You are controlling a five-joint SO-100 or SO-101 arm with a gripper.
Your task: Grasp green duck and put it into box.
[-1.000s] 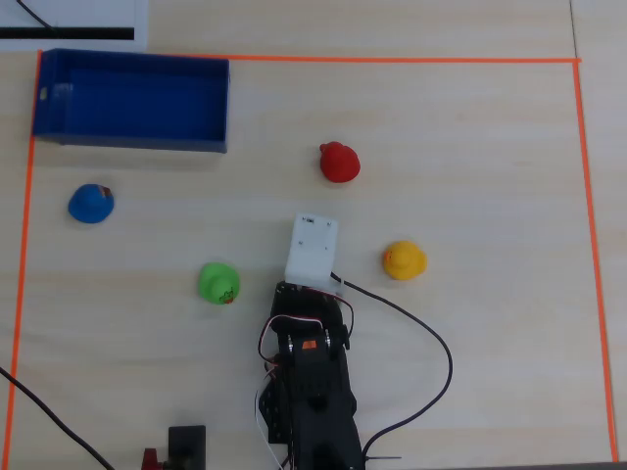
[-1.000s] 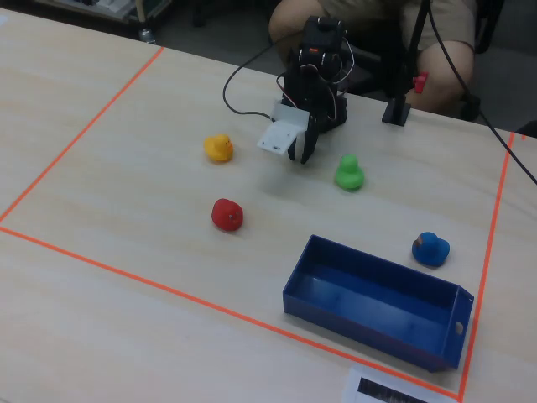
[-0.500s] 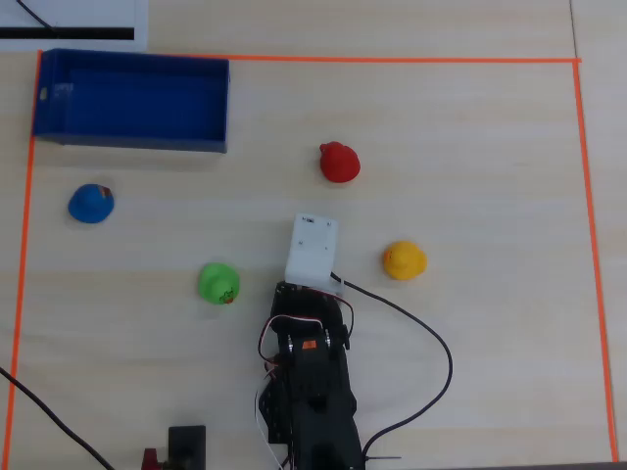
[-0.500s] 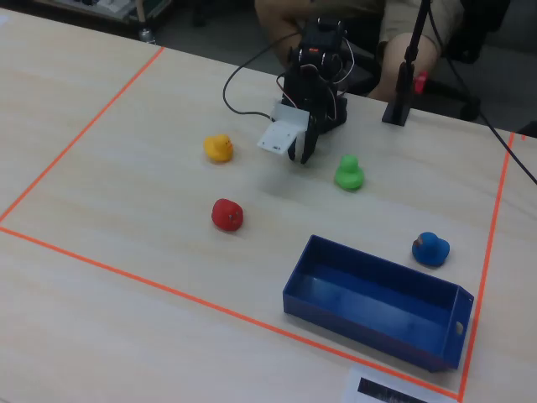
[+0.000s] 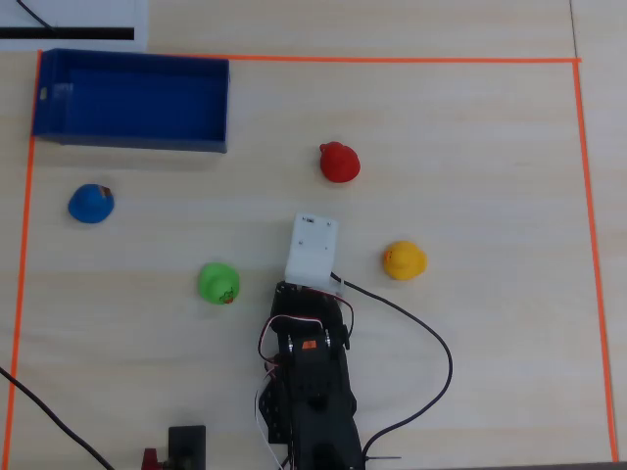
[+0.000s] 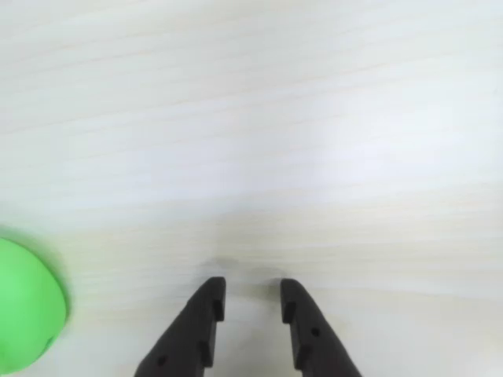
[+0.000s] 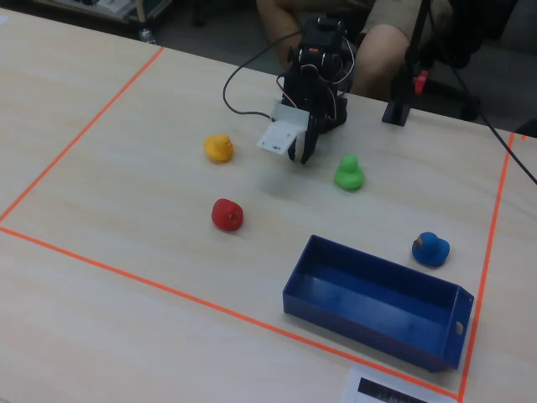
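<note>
The green duck (image 5: pixel 218 283) sits on the light wood table, to the left of the arm in the overhead view. In the wrist view it shows blurred at the lower left edge (image 6: pixel 27 302), apart from the fingers. My gripper (image 6: pixel 251 287) is low over bare table, its two black fingers a small gap apart and empty. In the overhead view the fingers are hidden under the white wrist block (image 5: pixel 313 250). In the fixed view the gripper (image 7: pixel 304 153) is left of the duck (image 7: pixel 348 173). The dark blue box (image 5: pixel 127 145) stands empty at the top left, and shows in the fixed view (image 7: pixel 369 327) too.
A blue duck (image 5: pixel 91 204) lies below the box, a red duck (image 5: pixel 339 163) above the gripper, a yellow duck (image 5: pixel 404 260) to its right. Orange tape (image 5: pixel 582 245) borders the work area. A black cable (image 5: pixel 431 343) loops right of the arm base.
</note>
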